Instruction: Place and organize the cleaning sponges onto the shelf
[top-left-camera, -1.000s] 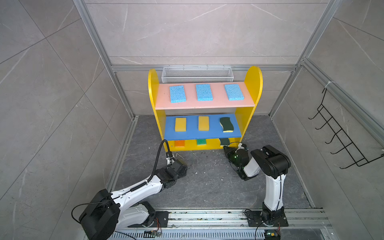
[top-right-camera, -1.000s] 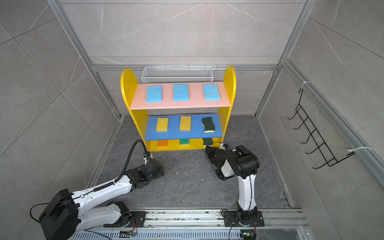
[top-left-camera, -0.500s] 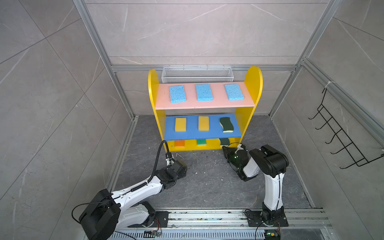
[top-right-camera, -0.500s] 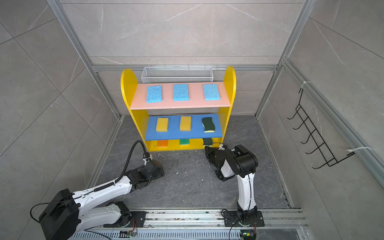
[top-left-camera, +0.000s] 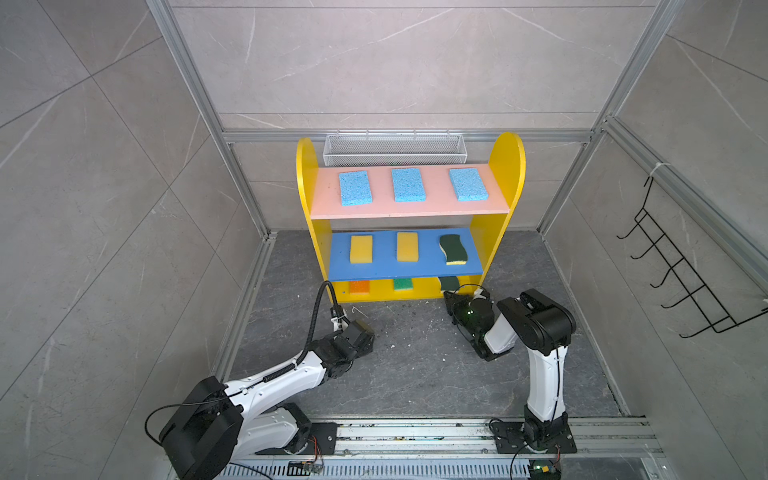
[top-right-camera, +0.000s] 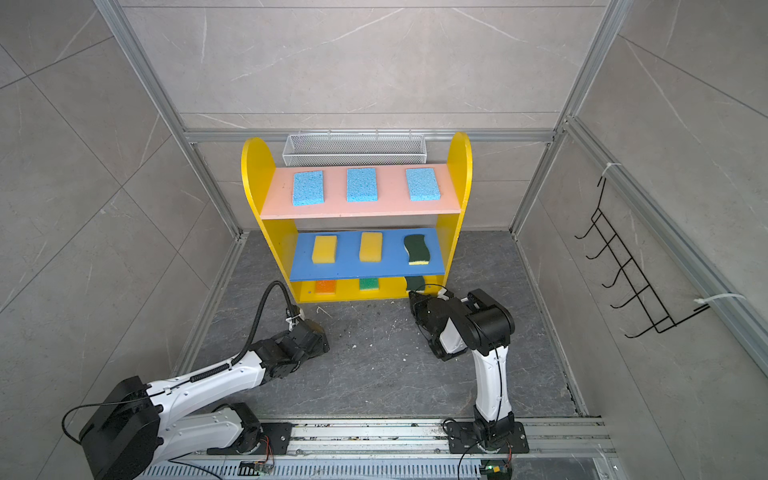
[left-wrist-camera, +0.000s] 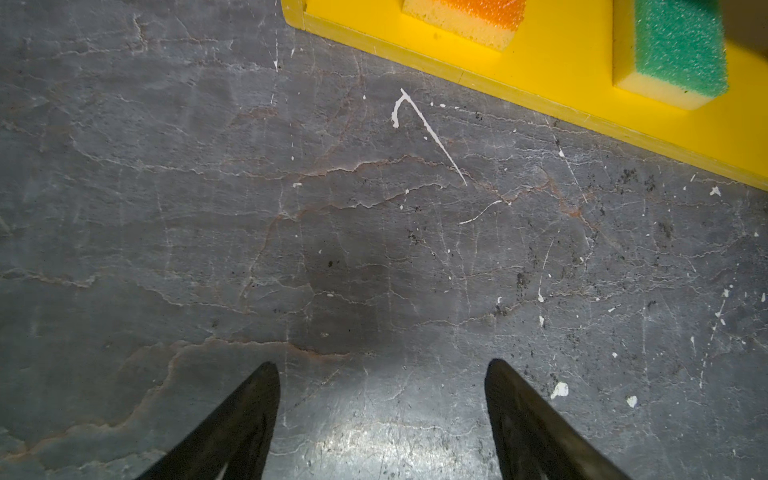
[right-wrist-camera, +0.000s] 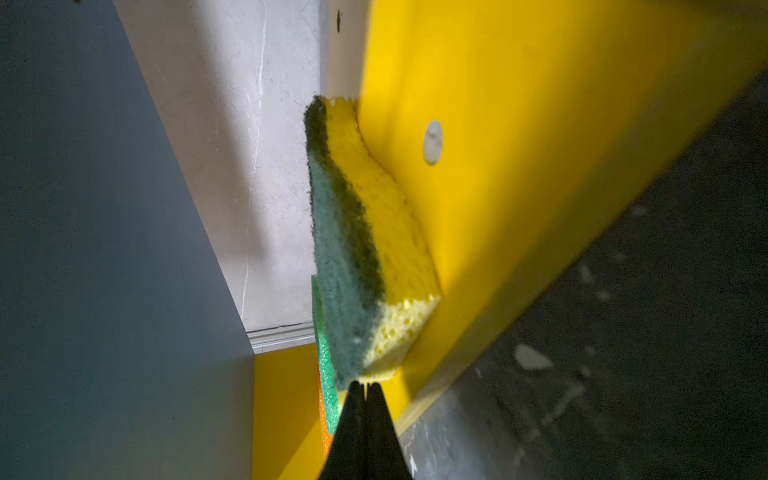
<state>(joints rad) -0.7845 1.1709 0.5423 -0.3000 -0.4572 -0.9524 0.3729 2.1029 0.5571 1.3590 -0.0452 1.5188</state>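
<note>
Right elbow edged slightly left; right pincer (right-wrist-camera: 365, 386) closed at dark-green sponge (right-wrist-camera: 349, 249); left pincer (left-wrist-camera: 382, 363) wide open, empty.

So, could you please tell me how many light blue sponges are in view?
3, all on the pink top board: left sponge, middle sponge, right sponge. None looks hidden.

Black fingers (left-wrist-camera: 245, 419) apart over grey floor (left-wrist-camera: 332, 249), orange sponge (left-wrist-camera: 469, 16), green sponge (left-wrist-camera: 677, 45) on yellow shelf (left-wrist-camera: 561, 75)
</note>
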